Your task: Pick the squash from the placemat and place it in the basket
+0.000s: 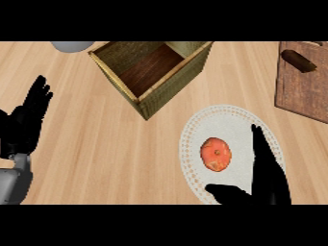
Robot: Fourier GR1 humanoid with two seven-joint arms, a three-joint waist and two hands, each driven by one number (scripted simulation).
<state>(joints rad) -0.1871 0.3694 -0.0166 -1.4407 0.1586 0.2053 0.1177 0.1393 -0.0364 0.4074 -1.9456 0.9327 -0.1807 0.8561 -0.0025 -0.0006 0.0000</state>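
Observation:
An orange, rounded squash [216, 154] lies on a round white placemat [223, 120] at the lower right of the wooden counter. My right hand [267, 173] rests over the placemat just right of the squash, fingers straight and pointing away, thumb spread below the squash; it does not touch it. The square woven basket [168, 81] with a dark wooden floor stands at the top centre, beyond the placemat to its upper left. My left hand [20, 122] is open at the far left, fingers up, holding nothing.
A brown cutting board [315, 91] lies at the upper right with a dark cylindrical item [298, 61] on it. A grey rounded object [72, 46] shows at the top edge, left of the basket. Bare wood lies between left hand and basket.

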